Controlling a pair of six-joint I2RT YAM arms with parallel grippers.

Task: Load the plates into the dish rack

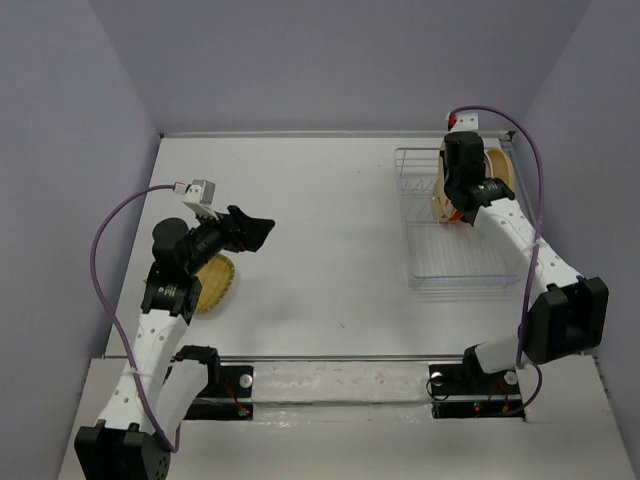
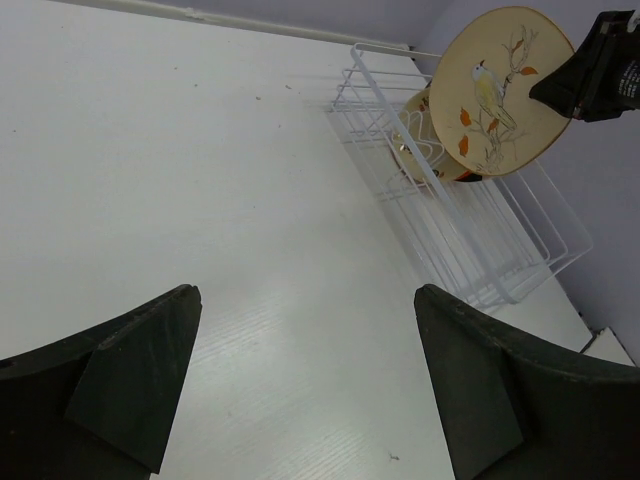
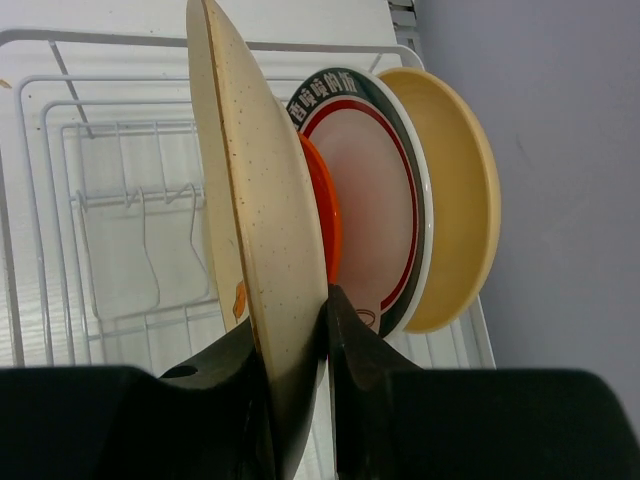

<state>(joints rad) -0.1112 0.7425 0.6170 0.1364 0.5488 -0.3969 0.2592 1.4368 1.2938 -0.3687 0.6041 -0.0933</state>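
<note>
My right gripper is shut on the upper rim of the cream patterned plate, which it holds upright and edge-on over the dish rack. Just behind it stand an orange-red plate, a white plate with a green-and-red rim and a tan plate. From the left wrist, the cream plate shows a bird painted on its face above the rack. My left gripper hangs open over bare table. A yellow ridged plate lies flat under the left arm.
The rack sits at the far right, close to the right wall. Its near half holds only thin wire dividers. Purple walls close in the table on three sides.
</note>
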